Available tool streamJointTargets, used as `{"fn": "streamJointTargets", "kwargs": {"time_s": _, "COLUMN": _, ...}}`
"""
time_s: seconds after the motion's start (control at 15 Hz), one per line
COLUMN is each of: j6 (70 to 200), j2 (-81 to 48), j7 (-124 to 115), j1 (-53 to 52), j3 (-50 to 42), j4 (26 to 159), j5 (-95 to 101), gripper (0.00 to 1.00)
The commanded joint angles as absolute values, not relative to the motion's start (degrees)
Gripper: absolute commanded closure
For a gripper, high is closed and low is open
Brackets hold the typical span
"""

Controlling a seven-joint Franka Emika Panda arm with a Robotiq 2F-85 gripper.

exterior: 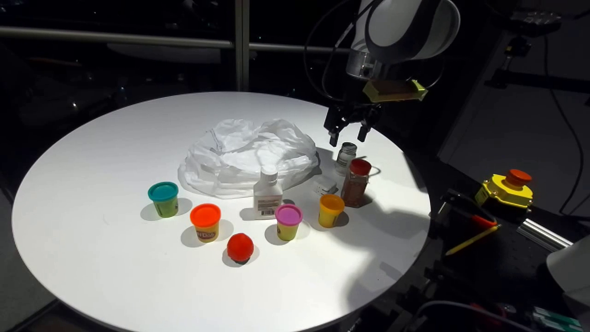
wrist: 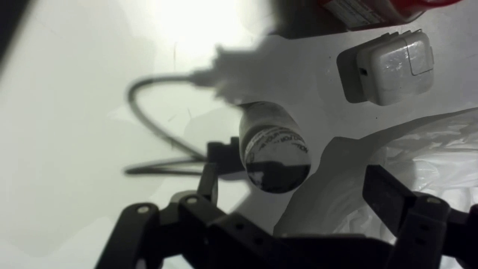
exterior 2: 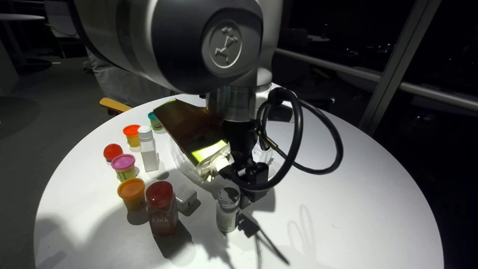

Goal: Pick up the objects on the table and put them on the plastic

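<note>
Wrist view: the fingers [wrist: 388, 198] stood wide apart, the gap between them facing the vial [wrist: 278, 160]. The vial was upright on the counter [exterior: 92, 258], apart from both fingers, and showed below their tips in an exterior view. The bag [exterior: 249, 157], of crumpled white plastic, lay near the vial; in an exterior view the arm [exterior 2: 209, 45] hid part of it. The jar [exterior: 355, 186], red-lidded and upright, stood just beside the vial and bore the word AJIKA. The charger [wrist: 399, 71] lay between jar and bag.

The bottle [exterior: 267, 198], white and upright, stood just beside the bag; whether the two touched could not be told. Farther out, all upright and lidded, were the amber tub [exterior: 330, 212] near the jar, the purple tub [exterior: 288, 223] near the bottle, the orange tub [exterior: 206, 223] and the teal tub [exterior: 164, 200]. The ball [exterior: 240, 247], red, sat between the orange and purple tubs. All nine items rested on the counter, outside the bag.
</note>
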State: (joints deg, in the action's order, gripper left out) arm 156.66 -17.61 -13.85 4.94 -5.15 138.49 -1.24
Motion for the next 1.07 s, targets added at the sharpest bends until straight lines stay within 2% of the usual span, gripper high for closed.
{"fn": "streamJointTargets", "kwargs": {"time_s": 0.0, "j6": 155.59, "j2": -18.74, "j7": -16.5, "j1": 2.91, "j3": -7.18, "j4": 137.42, "j5": -1.14, "gripper": 0.0}}
{"fn": "streamJointTargets", "kwargs": {"time_s": 0.2, "j6": 155.31, "j2": -19.27, "j7": -17.35, "j1": 2.63, "j3": -7.88, "j4": 137.29, "j5": -1.51, "gripper": 0.0}}
{"fn": "streamJointTargets", "kwargs": {"time_s": 0.27, "j6": 155.33, "j2": -19.48, "j7": -16.76, "j1": 3.03, "j3": -7.61, "j4": 137.14, "j5": -2.05, "gripper": 0.23}}
{"fn": "streamJointTargets", "kwargs": {"time_s": 0.33, "j6": 155.53, "j2": -19.74, "j7": -16.59, "j1": 3.14, "j3": -7.63, "j4": 136.93, "j5": -2.13, "gripper": 0.26}}
{"fn": "streamJointTargets", "kwargs": {"time_s": 0.73, "j6": 152.23, "j2": -18.13, "j7": -17.81, "j1": 2.65, "j3": -8.21, "j4": 137.17, "j5": -1.78, "gripper": 0.73}}
{"fn": "streamJointTargets", "kwargs": {"time_s": 0.8, "j6": 151.44, "j2": -16.08, "j7": -20.09, "j1": 1.42, "j3": -9.41, "j4": 137.76, "j5": -0.03, "gripper": 0.79}}
{"fn": "streamJointTargets", "kwargs": {"time_s": 1.0, "j6": 147.77, "j2": -9.7, "j7": -28.0, "j1": -2.59, "j3": -12.71, "j4": 139.11, "j5": 6.18, "gripper": 0.8}}
